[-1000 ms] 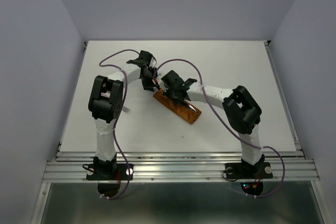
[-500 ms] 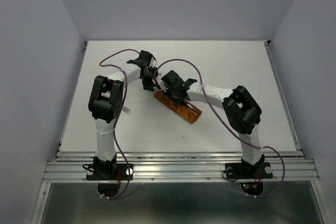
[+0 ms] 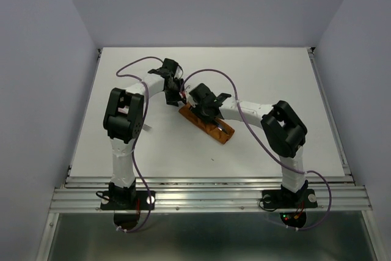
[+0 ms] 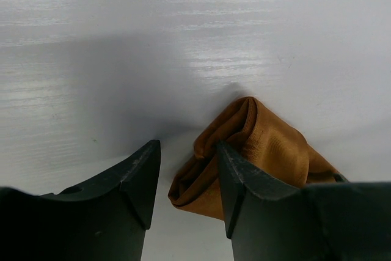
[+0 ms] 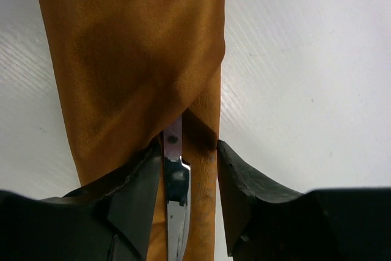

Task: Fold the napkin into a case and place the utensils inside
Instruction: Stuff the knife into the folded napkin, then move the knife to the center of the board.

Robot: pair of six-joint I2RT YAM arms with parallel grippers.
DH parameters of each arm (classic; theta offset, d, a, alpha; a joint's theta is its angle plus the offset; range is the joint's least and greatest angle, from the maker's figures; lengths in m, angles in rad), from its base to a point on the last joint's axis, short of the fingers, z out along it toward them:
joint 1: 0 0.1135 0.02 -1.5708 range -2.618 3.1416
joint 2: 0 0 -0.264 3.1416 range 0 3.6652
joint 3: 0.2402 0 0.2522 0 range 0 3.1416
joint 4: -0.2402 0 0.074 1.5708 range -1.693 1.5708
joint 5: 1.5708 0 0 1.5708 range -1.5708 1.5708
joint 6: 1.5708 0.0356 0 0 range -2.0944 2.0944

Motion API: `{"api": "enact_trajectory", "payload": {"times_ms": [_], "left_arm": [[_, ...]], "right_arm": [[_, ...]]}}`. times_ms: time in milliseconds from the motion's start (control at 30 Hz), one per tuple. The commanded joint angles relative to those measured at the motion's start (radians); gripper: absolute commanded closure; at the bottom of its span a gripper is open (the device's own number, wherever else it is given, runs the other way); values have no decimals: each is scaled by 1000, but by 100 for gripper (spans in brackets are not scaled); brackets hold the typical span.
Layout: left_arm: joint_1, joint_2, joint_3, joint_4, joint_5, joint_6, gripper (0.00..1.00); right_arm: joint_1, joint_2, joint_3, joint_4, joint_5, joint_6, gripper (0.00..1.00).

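The rust-orange napkin (image 3: 208,125) lies folded into a slim case, slanting across the middle of the table. In the right wrist view its flap (image 5: 134,47) crosses over, and a silver utensil (image 5: 173,151) pokes out from under the fold. My right gripper (image 5: 186,154) (image 3: 204,113) stands open over the case, its fingers either side of the utensil and a cloth strip. My left gripper (image 4: 188,154) (image 3: 176,96) is open at the case's far left end, where the folded corner (image 4: 269,145) lies partly between its fingers, not pinched.
The white table (image 3: 275,71) sits between grey walls on three sides. Purple cables (image 3: 137,64) loop off both arms above the cloth. A metal rail (image 3: 208,197) runs along the near edge by the arm bases.
My right gripper has opened from shut and let go of the cloth and utensil. The left gripper and the case have barely moved.
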Motion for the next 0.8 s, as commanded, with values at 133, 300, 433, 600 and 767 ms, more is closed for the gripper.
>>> {"api": "enact_trajectory", "payload": {"times_ms": [133, 300, 433, 600, 767], "left_arm": [[5, -76, 127, -129, -121, 26, 45], [6, -140, 196, -203, -217, 3, 38], [17, -232, 169, -229, -296, -16, 36], [116, -411, -38, -264, -406, -94, 36], [231, -541, -270, -221, -486, -108, 35]], "right_arm": [[-3, -203, -98, 18, 75, 90, 43], [-3, -348, -171, 18, 84, 164, 29], [-3, -441, -218, 22, 74, 242, 21], [-3, -560, -332, 71, 22, 377, 17], [-3, -620, -447, 188, -81, 466, 16]]}}
